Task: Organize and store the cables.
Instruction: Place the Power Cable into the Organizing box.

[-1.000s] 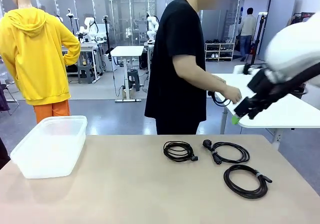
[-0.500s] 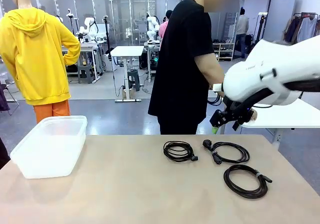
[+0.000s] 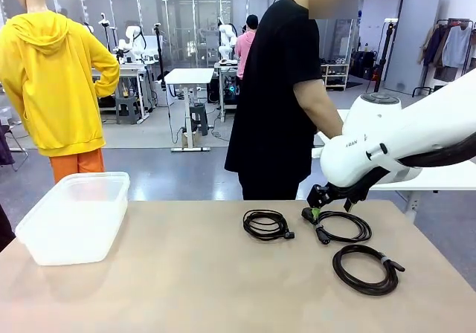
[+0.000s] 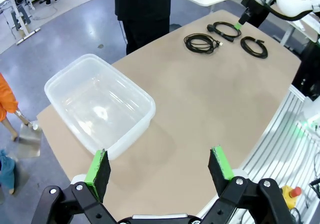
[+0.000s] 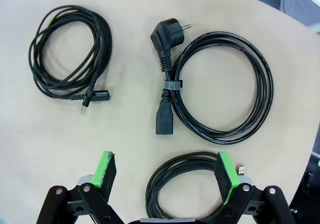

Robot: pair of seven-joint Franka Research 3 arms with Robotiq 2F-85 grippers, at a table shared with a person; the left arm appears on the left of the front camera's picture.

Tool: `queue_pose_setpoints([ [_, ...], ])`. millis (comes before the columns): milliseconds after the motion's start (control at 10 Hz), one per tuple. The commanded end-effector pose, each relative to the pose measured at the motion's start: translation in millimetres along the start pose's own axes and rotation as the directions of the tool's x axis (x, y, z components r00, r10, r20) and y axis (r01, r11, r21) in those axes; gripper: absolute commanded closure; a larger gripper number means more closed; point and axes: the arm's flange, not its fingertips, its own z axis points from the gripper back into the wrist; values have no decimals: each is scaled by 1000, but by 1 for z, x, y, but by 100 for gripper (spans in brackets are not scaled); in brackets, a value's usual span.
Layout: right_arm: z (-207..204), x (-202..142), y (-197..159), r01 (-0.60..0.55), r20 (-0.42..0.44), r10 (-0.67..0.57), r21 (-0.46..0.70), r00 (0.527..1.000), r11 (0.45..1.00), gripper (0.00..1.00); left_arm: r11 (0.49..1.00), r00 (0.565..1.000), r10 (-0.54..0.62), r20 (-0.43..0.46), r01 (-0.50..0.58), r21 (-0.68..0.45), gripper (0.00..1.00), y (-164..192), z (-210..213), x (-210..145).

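1. While the right hand (image 5: 165, 161) hangs above the desk (image 5: 60, 134) with its fingers (image 5: 106, 166) spread wide and nothing between them, the nearest risk is a poor first pick. The thick coil (image 5: 167, 168) lies directly beneath it, partly cut off from the wrist view. A small plug end sits just beside one finger.
2. Straight ahead of the fingers lies the power cable (image 5: 260, 84), its two plugs bound side by side by a pale band (image 5: 172, 85). A pinch on a single strand rather than at the band would likely let the loops sag and trail on the lift.
3. Ahead and off to one side of the hand is the thin coil (image 5: 106, 44), with no tie that I can make out. Its loose plug sticks out, so I judge it the likeliest to unwind.
4. The three cables lie near one another without touching. Dragging one across the desk instead of lifting it clear could hook a neighbour.
5. The clear bin (image 4: 145, 104) stands well away from this hand, at the other end of the desk. It is just ahead of the left hand (image 4: 159, 156), which is equally wide open and empty. Over so long a carry, a dangling tail could catch the rim or drape outside.
6. Beyond the cables a person (image 3: 275, 88) stands at the desk's far edge, and a wide arm swing could come close.
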Motion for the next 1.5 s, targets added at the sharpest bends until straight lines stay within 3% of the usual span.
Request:
queue_pose_setpoints([
  [0, 9, 0, 2, -3, 5, 3, 14, 1000, 1000, 0, 1000, 1000, -10, 11, 10, -14, 0, 0, 0, 0],
  [400, 6, 1, 2, -2, 8, 2, 2, 1000, 1000, 0, 1000, 1000, -10, 11, 10, -14, 0, 0, 0, 0],
  [500, -19, 12, 10, -30, -8, 30, 62, 1000, 998, 0, 1000, 1000, -10, 11, 10, -14, 0, 0, 0, 0],
  [700, -42, 24, 17, 25, -29, -23, 60, 999, 998, 0, 1000, 1000, -10, 11, 10, -14, 0, 0, 0, 0],
  [1400, -104, 52, 7, 103, -136, -110, -59, 985, 993, 0, 1000, 1000, -10, 11, 10, -14, 0, 0, 0, 0],
])
